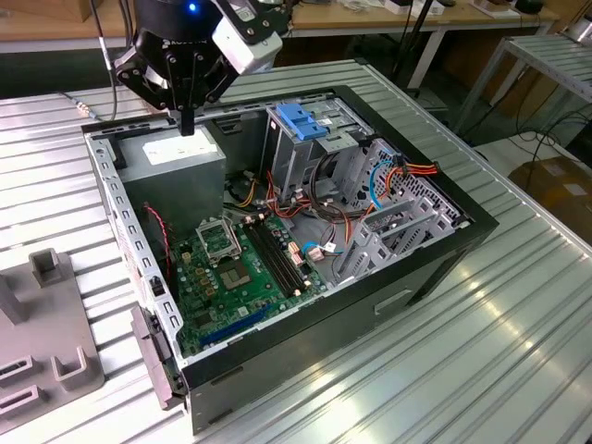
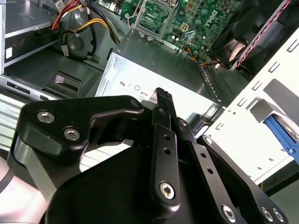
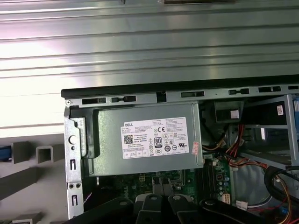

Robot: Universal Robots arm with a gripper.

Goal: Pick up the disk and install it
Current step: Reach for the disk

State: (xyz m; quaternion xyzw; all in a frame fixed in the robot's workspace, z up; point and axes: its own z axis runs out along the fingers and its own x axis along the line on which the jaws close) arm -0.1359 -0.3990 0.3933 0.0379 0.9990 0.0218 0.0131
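Hangs over the grey power supply (image 1: 176,162) inside the open computer case (image 1: 305,347), upper left of the exterior view, wrist pointing straight down. Holds the fingers (image 1: 188,120) pressed together with nothing pinched. Shows the fingers (image 2: 162,98) likewise closed in the second wrist view.

Places the disk (image 2: 281,133) outside the case. Offers just a strip of its bright blue carrier rail, apparently seated in the grey holder (image 1: 55,370) on the ribbed worktop (image 1: 481,370), beyond the perforated side wall (image 1: 125,217) at the exterior view's left. Catches it also as a blue sliver (image 3: 3,153) in the first wrist view, beside the holder's square sockets.

Puts the disk sideways from the fingers, across that wall and lower, well apart, not beneath them. Cannot tell its long axis from so little blue. Not to be mistaken for the blue bracket (image 1: 301,122) atop the drive cage (image 1: 296,157), upper middle of the exterior view.

Judged early: nothing gripped, disk not yet picked up.
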